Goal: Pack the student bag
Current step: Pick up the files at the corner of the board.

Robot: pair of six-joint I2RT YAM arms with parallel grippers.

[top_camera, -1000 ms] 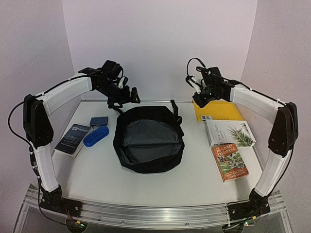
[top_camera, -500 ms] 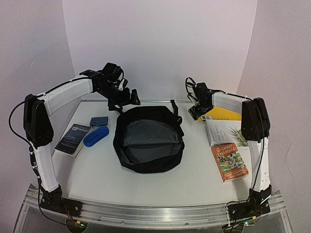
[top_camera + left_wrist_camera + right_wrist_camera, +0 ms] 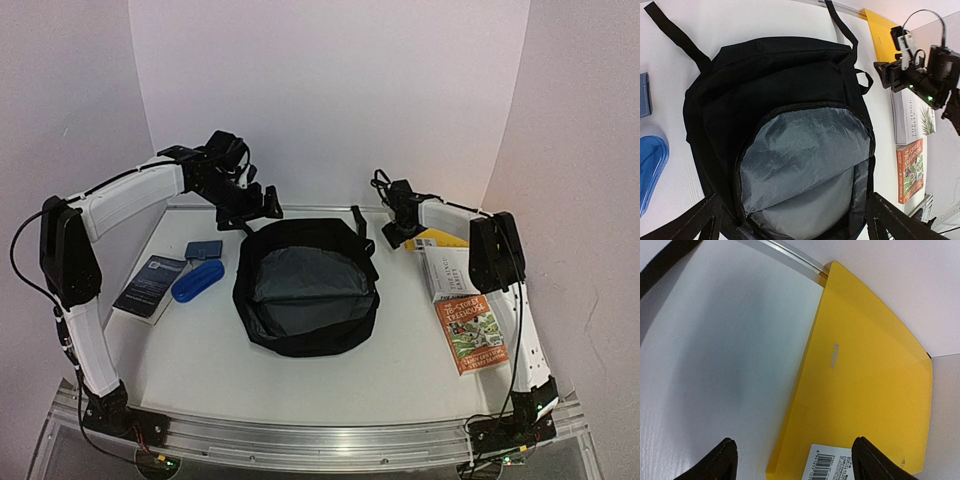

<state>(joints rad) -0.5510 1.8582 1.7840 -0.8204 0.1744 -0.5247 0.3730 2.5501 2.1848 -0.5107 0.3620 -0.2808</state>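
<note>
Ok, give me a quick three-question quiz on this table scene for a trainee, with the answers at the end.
1. True or false: the student bag lies unzipped with its grey lining showing.
2. Which of these lies under the open right claw? A: the yellow book. B: the blue case. C: the bag.
3. Fill in: ___ books lie on the table on the bag's right side.
Key: 1 true; 2 A; 3 three.
</note>
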